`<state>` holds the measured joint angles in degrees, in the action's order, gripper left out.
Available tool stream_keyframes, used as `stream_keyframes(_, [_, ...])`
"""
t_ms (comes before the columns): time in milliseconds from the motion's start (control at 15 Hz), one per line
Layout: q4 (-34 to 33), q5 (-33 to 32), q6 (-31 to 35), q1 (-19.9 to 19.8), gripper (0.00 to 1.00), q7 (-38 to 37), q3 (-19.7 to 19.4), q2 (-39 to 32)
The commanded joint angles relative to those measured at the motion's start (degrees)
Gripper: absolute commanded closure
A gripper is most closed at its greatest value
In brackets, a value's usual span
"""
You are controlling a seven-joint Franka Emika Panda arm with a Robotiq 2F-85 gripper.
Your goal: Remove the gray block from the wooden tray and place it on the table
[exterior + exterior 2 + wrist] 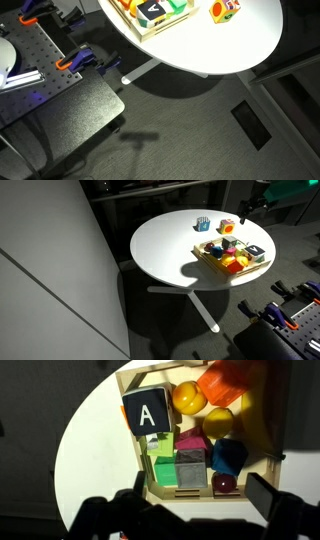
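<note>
The gray block [147, 412], a plain silver-gray cube, sits at one end of the wooden tray [144, 464] among several coloured blocks. It also shows in one exterior view. The tray [165, 28] [213, 264] rests on the white round table [220, 45] [165, 245]. My gripper [199, 487] is open and empty, hovering by the tray end with the gray block and a maroon ball [224, 483]. In an exterior view the gripper [247, 208] hangs above the table's far side.
An orange multicoloured block [224, 10] [227, 226] and a blue object [203, 224] stand on the table outside the tray. A gray perforated metal plate [45, 55] with clamps lies beside the table. The tray also holds green, yellow, orange and blue pieces.
</note>
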<state>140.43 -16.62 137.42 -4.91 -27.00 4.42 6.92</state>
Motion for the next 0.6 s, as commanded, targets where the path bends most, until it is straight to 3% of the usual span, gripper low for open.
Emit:
stream_keyframes(0, [-2.81,-4.13,5.22,-0.1,0.0,-2.59,-1.47,-5.39])
stream_keyframes(533, [-6.76,-13.64,14.25,2.8,0.0,-9.68,-6.85,-15.75])
